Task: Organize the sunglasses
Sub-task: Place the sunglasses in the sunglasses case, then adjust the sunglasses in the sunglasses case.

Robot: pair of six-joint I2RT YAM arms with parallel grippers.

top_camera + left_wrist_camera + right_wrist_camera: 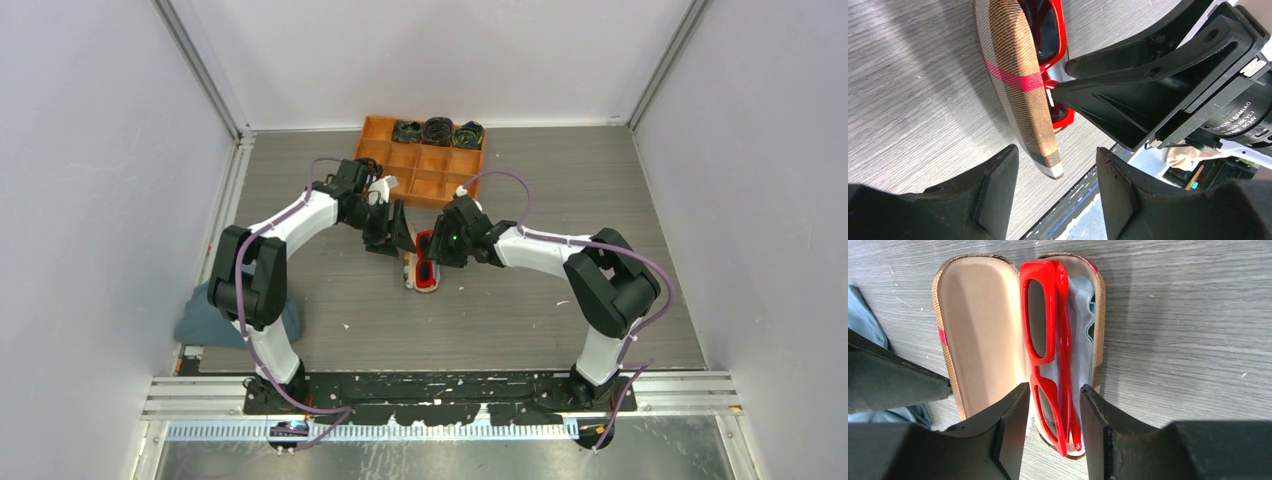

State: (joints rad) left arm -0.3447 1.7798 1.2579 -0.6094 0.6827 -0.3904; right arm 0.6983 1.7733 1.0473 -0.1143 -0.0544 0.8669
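The red sunglasses (1040,305) lie folded in the right half of the open plaid case (978,325), on a light blue cloth (1079,330). My right gripper (1050,390) is open and straddles the near end of the sunglasses, with its fingers close on both sides. My left gripper (1055,155) is open and empty, just off the end of the case's raised lid (1018,75). In the top view the sunglasses (426,262) and case (410,268) lie mid-table between the left gripper (398,240) and the right gripper (432,255).
An orange compartment tray (420,170) stands at the back, with three dark coiled items in its far row. A grey-blue cloth (235,320) lies at the table's left edge. The two grippers are very close to each other over the case.
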